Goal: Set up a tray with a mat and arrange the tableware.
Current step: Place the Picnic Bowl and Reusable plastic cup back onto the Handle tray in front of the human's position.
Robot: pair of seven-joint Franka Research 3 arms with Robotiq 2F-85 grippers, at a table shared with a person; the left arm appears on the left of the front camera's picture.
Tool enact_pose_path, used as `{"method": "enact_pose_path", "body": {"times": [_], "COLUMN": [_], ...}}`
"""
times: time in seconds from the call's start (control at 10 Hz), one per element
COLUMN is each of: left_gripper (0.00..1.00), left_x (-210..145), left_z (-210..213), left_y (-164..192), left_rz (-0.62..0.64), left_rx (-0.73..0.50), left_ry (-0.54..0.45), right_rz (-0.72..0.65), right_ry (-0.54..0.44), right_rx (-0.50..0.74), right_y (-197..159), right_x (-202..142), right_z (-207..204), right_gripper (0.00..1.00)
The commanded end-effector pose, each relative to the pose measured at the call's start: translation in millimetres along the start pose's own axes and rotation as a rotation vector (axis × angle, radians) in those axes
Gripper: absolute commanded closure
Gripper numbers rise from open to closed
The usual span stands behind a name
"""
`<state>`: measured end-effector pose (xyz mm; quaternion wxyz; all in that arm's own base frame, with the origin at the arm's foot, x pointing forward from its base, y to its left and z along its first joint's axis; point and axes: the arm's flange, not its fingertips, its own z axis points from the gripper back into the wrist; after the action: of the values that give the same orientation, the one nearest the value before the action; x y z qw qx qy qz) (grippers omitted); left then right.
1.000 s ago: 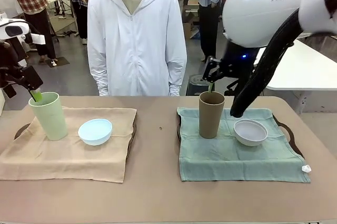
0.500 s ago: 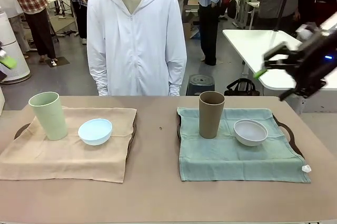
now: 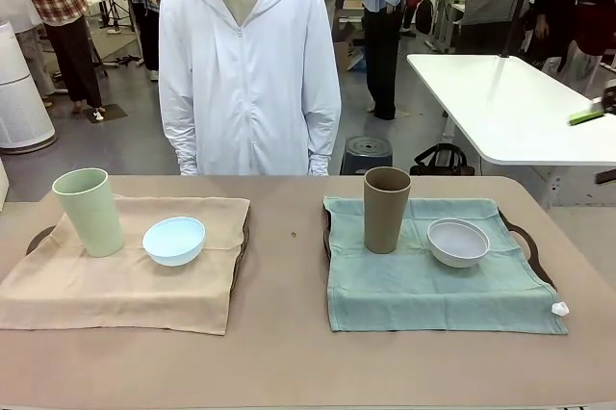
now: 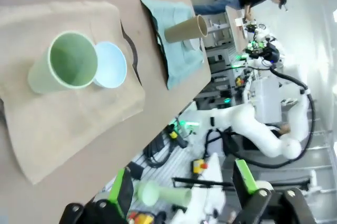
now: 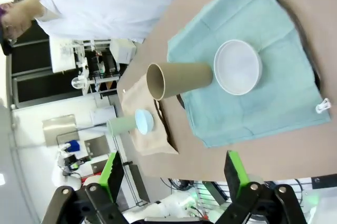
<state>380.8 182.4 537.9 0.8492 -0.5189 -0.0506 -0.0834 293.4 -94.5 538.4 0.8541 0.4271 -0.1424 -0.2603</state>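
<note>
trays: you see only dark handles, tan mat (image 3: 125,275) and teal mat (image 3: 438,280) cover the rest | person (image 3: 248,64): cut off at top edge | counter (image 3: 289,352): front edge cropped

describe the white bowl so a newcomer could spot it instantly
Look at the tray on the robot's right half of the table, covered by the teal mat. The white bowl sits on that mat, just right of the tall brown cup. The other bowl is light blue, on the beige mat.
</note>
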Motion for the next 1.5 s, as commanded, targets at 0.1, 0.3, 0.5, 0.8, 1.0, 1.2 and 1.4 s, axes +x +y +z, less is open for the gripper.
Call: {"method": "enact_pose_path", "body": {"times": [0.1,0.3,0.5,0.8,1.0,1.2,1.4], "left_gripper": [0.0,0.0,0.0,0.0,0.0,0.0,0.0], "left_x": [0,0,4,-1,-8,-16,-18], "left_z": [0,0,1,56,85,107,100], "left_y": [0,0,7,47,70,80,80], "left_rz": [0.0,0.0,0.021,0.051,0.067,0.044,0.031], "left_rx": [0.0,0.0,0.002,-0.164,-0.238,-0.312,-0.313], "left_ry": [0.0,0.0,0.008,-0.012,-0.027,-0.048,-0.017], "right_rz": [0.0,0.0,0.02,-0.09,-0.135,-0.123,-0.143], "right_ry": [0.0,0.0,0.069,0.054,0.065,0.121,0.121], "right_rx": [0.0,0.0,0.03,0.172,0.263,0.371,0.395], "right_y": [0,0,-1,-46,-74,-98,-107], "right_x": [0,0,4,29,47,55,58], "right_z": [0,0,-4,53,87,118,122], "right_gripper": [0.0,0.0,0.0,0.0,0.0,0.0,0.0]}}
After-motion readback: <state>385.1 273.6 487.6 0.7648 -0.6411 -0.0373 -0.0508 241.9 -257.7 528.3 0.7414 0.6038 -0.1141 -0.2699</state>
